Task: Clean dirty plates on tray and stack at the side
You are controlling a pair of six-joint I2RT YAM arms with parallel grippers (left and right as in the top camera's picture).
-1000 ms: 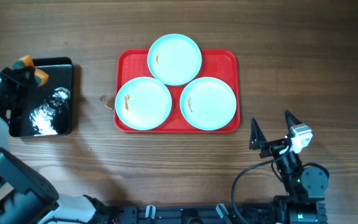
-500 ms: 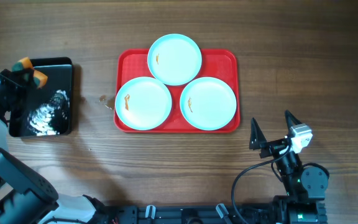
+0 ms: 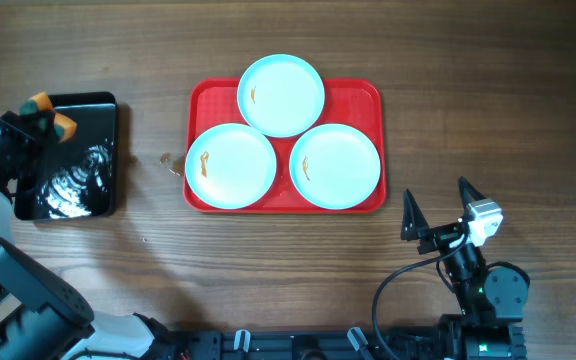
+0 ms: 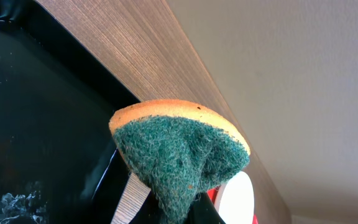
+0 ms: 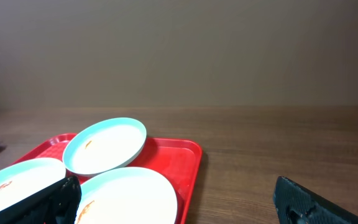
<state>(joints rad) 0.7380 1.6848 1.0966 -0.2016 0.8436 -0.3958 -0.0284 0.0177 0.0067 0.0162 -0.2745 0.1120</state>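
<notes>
Three pale turquoise plates lie on the red tray (image 3: pixel 358 95): one at the back (image 3: pixel 281 95), one front left (image 3: pixel 230 165), one front right (image 3: pixel 335 165). Each bears a small orange-brown smear near its left side. My left gripper (image 3: pixel 40 112) is shut on an orange sponge with a green scouring side (image 4: pixel 179 149), above the back edge of the black tray (image 3: pixel 73 190), far left of the plates. My right gripper (image 3: pixel 438 212) is open and empty, above the table to the right of the red tray. The right wrist view shows the tray (image 5: pixel 185 155) and plates (image 5: pixel 104 144).
The glossy black tray holds a wet, foamy patch (image 3: pixel 73 175). A small speck (image 3: pixel 166 160) lies on the wooden table (image 3: pixel 488 100) between the two trays. Arm bases and cables sit along the front edge.
The foamy patch on the black tray has shifted slightly. The left gripper with the sponge has barely moved. The right arm and plates are unchanged.
</notes>
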